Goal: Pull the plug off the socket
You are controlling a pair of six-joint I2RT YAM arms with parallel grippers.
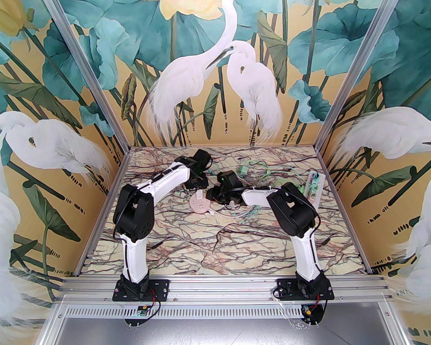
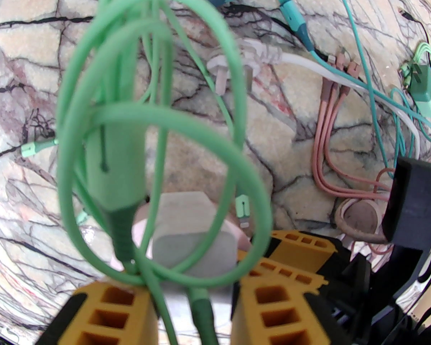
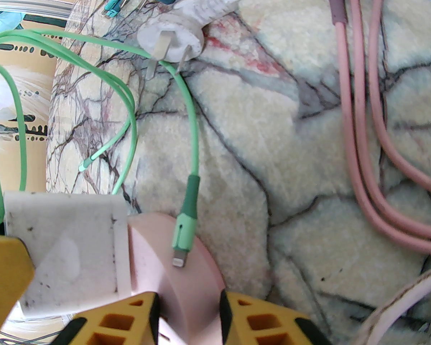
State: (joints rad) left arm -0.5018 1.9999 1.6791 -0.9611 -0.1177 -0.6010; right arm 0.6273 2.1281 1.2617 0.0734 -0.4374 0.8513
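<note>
Presently the pink socket (image 3: 172, 264), at the middle of the table (image 1: 215, 239), is clamped by the right gripper's (image 3: 188, 318) jaws. The white plug (image 2: 190, 235) seated in it is closed upon by the left gripper's (image 2: 192, 293) jaws. A straight pull away from the socket face is called for next, with the socket held down.

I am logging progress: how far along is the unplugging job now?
Looks done: the right gripper clamps the pink socket, and the left gripper is closed on the white plug. In hand: the pull, probably about to start. Left: the plug sits flush against the socket, so it is not out yet.
</note>
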